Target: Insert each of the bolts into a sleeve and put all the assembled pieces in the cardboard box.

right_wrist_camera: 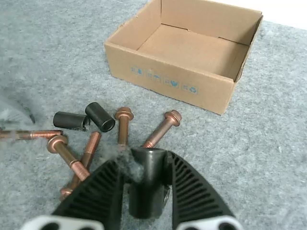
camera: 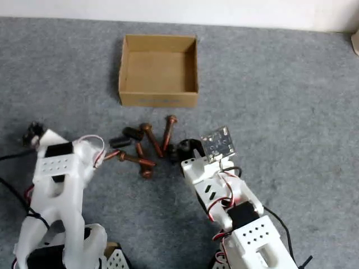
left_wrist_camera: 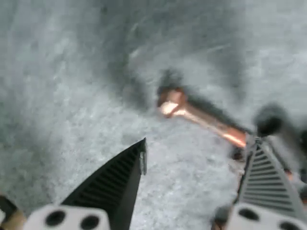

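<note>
Cardboard box (camera: 159,101) at the far side of the grey, carpet-like counter (camera: 291,112), open on top, bare cardboard floor showing. Just in front of it, a messy little heap of copper bolts (camera: 151,139), looks like five, all lying flat and pointing every which way, a couple of them crossing or touching. Two loose black sleeves (camera: 133,134) tucked in at the left edge of that heap, both on their sides, right next to each other. Right hand (right_wrist_camera: 146,160) sits at the near right of the heap, low over the counter, clamped snug on a third black sleeve (right_wrist_camera: 146,191). Holds it lengthwise between the two fingers, open end up at the fingertips and facing the bolts and the box beyond. Left hand (left_wrist_camera: 197,143) over on the other side of the heap, fingers spread wide, gripping nothing, hanging close above the counter. One bolt (left_wrist_camera: 201,117) lying flat just beyond the gap between its fingertips, head end toward the middle of the gap, shank running off toward one finger. Pretty smeary from the left wrist, so no telling about actual contact between fingertip and bolt. Dark blob (left_wrist_camera: 268,120) near the shank end too, way too blurred to name.
</note>
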You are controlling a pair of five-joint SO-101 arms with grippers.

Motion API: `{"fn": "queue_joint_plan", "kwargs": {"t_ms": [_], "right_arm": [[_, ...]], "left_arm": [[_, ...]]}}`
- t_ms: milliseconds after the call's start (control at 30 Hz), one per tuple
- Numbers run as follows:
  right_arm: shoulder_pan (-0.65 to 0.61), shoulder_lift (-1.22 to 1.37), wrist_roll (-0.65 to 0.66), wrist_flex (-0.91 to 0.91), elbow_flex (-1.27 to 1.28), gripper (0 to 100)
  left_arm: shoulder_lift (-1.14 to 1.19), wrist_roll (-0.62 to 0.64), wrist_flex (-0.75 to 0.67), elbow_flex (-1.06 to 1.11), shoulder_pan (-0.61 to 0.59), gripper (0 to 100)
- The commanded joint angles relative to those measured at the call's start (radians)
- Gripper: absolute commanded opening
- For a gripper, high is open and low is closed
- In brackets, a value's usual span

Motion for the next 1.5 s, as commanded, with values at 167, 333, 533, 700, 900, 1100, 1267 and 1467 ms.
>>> {"fn": "queue_joint_plan", "kwargs": {"t_ms": [167, 333, 533, 700, 900, 1100, 1267, 1467], "right_arm": [[0.008, -0.012, -0.005, -0.039, -0.005, 0.4], [0.008, -0.012, -0.005, -0.039, -0.005, 0.4], [0.008, -0.012, -0.005, -0.039, -0.005, 0.4], [0.008, -0.012, -0.005, -0.039, -0.005, 0.4], [0.008, -0.012, -0.005, -0.039, -0.005, 0.4], [0.008, -0.012, -0.005, -0.039, -0.005, 0.4], [0.008, -0.012, -0.005, -0.039, -0.005, 0.4], [0.008, -0.012, -0.005, -0.039, -0.005, 0.4]], "left_arm": [[-0.028, 0.041, -0.121, 0.018, 0.018, 31], [-0.027, 0.11, -0.247, 0.062, 0.013, 31], [-0.027, 0.112, -0.333, 0.142, 0.021, 31], [-0.027, 0.121, -0.333, 0.148, 0.021, 31], [0.119, 0.141, -0.427, 0.131, 0.015, 31], [0.318, 0.143, -0.281, -0.065, -0.016, 31], [0.449, 0.141, -0.095, -0.226, -0.016, 29], [0.493, 0.135, 0.018, -0.32, -0.058, 0]]}}
